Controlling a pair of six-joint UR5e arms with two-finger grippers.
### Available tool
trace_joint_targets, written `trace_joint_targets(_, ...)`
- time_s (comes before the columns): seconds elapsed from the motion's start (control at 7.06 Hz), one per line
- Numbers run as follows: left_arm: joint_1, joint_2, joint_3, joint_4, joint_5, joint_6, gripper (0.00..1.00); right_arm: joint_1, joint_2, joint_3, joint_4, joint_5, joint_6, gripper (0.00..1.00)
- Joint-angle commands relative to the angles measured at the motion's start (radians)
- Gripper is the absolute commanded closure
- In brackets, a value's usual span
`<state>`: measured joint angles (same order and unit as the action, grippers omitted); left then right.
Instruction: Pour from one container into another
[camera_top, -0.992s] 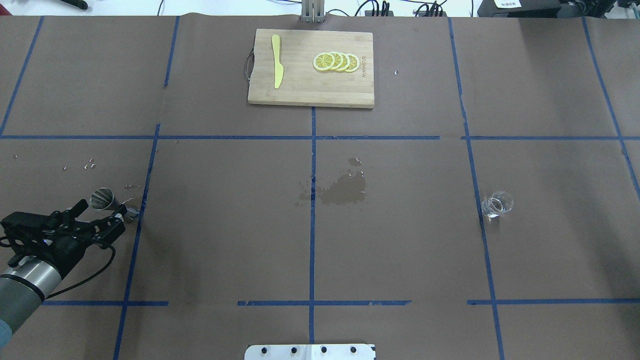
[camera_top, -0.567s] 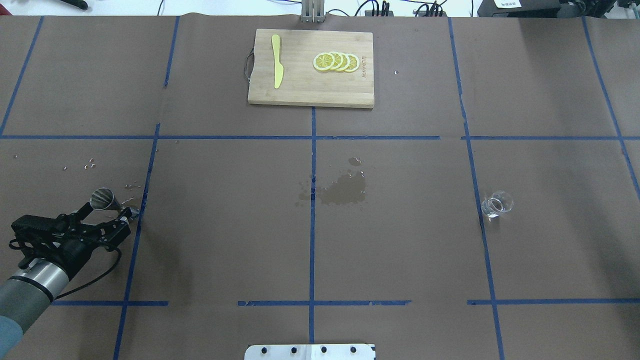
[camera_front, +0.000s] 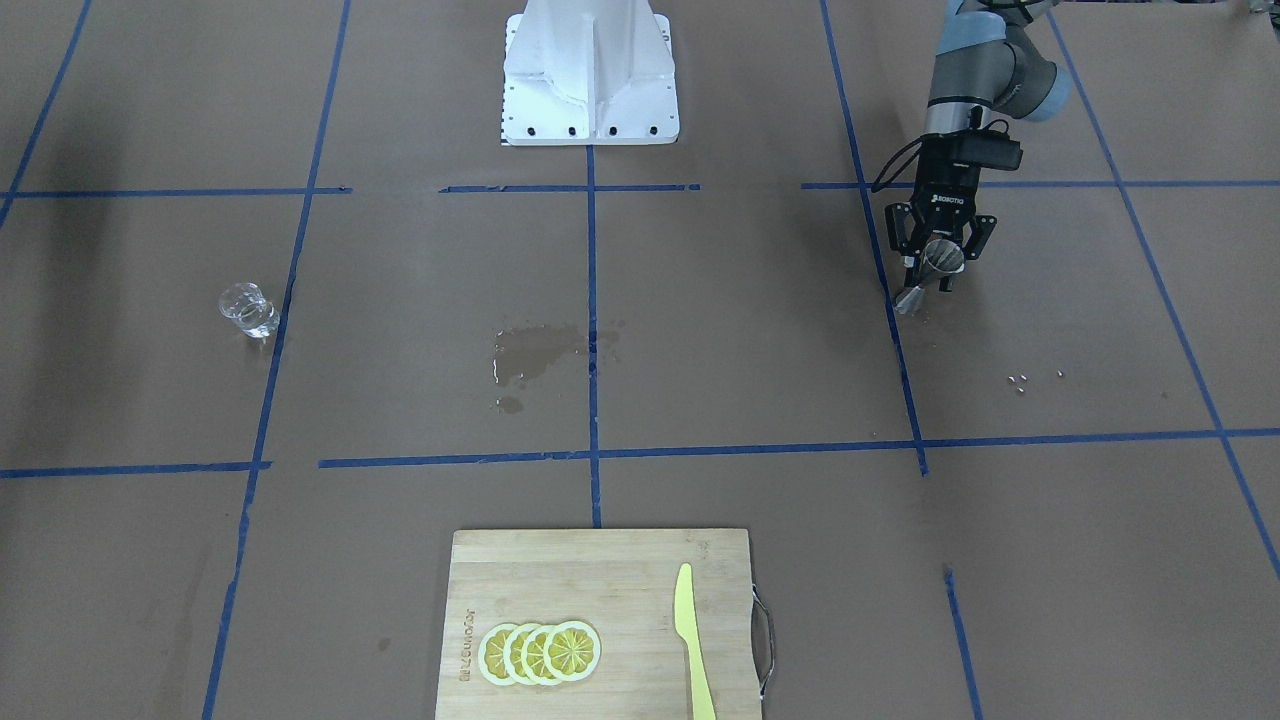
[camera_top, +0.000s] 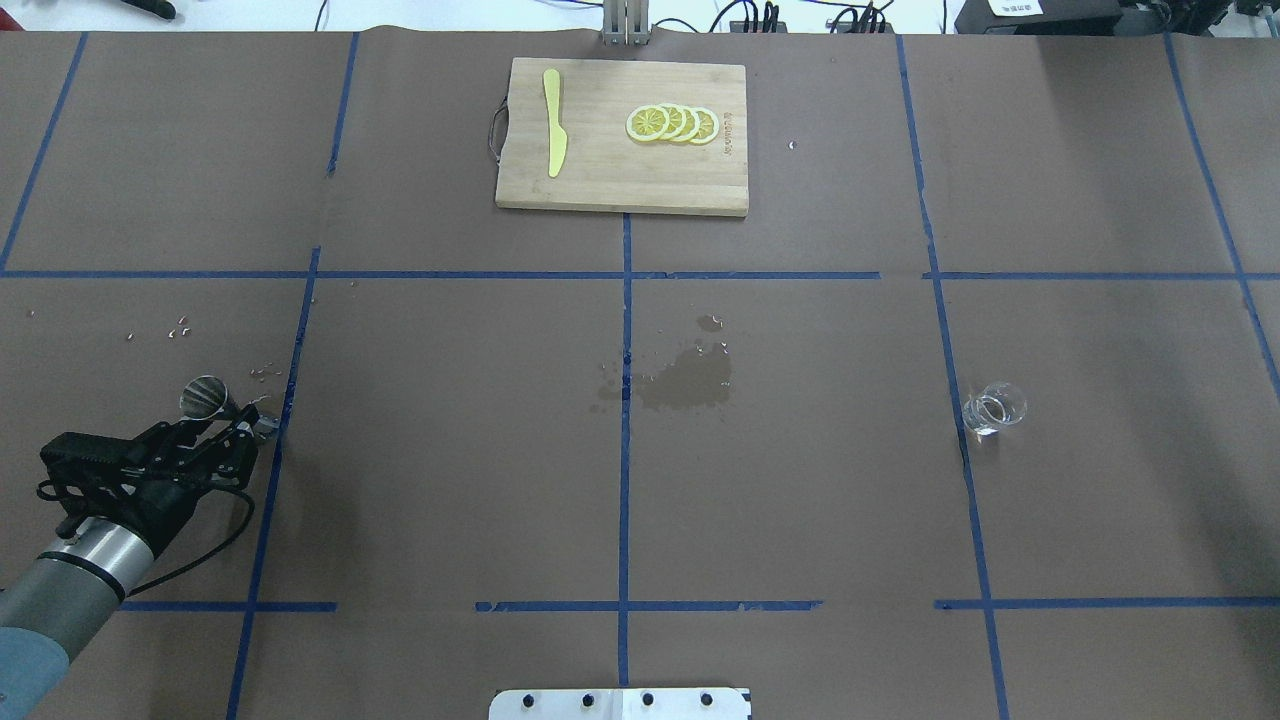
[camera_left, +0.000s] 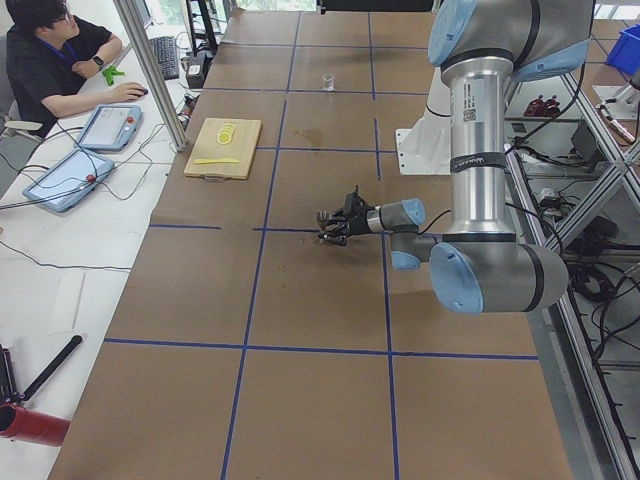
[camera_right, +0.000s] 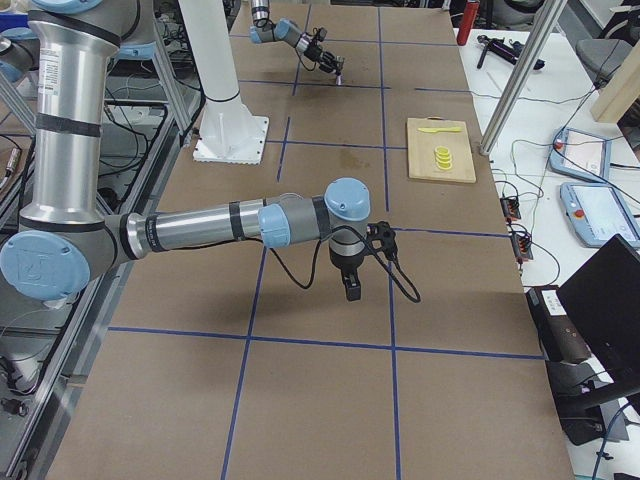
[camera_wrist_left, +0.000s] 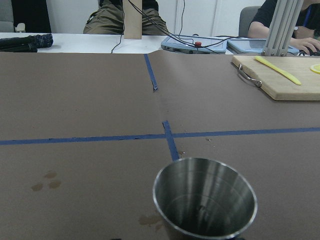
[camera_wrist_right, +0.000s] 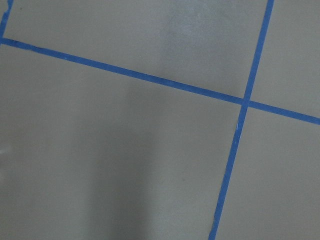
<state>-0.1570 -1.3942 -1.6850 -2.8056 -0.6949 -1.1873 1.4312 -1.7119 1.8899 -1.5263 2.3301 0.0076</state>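
Jigger (camera_top: 205, 396) first: the stainless hourglass piece sits in your left gripper (camera_top: 238, 424), whose two fingers are still closing on its narrow waist. It stands upright. The wide cone's open mouth points up, and the smaller cone (camera_front: 908, 298) is down at the tabletop (camera_top: 450, 480), just beside a blue tape line (camera_top: 268, 480). Through the left wrist camera you look straight into the shiny cup from just behind its rim.

A little beyond the gripper, small droplets (camera_top: 178, 328) are scattered on the brown paper. Farther out, toward the tabletop's middle, there is a dark wet patch (camera_top: 690, 380). The clear glass cup (camera_top: 993, 408) stands upright past that patch, well apart from the gripper, just beside another tape line.

Ahead of the gripper, at the far edge, a wooden cutting board (camera_top: 620, 185) carries a yellow knife (camera_top: 554, 122) on the side nearer the gripper. A row of overlapping lemon slices (camera_top: 672, 123) lies beyond the knife.

Your right gripper (camera_right: 352, 290) shows only in the side view, pointing down over the paper. From there you cannot tell whether it is released or clenched. Its wrist camera sees only paper and crossing tape.
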Motion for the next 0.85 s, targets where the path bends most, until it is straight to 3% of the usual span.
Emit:
trace_joint_targets(0.0,0.004,-0.002,0.002,-0.002,0.0,0.0,0.48,0.0,0.0,0.002,0.0,0.0,0.0,0.0)
trace_joint_targets(0.71,0.016,-0.016,0.002,-0.002,0.002,0.0,0.52,0.0,0.0,0.002,0.0,0.0,0.002,0.0)
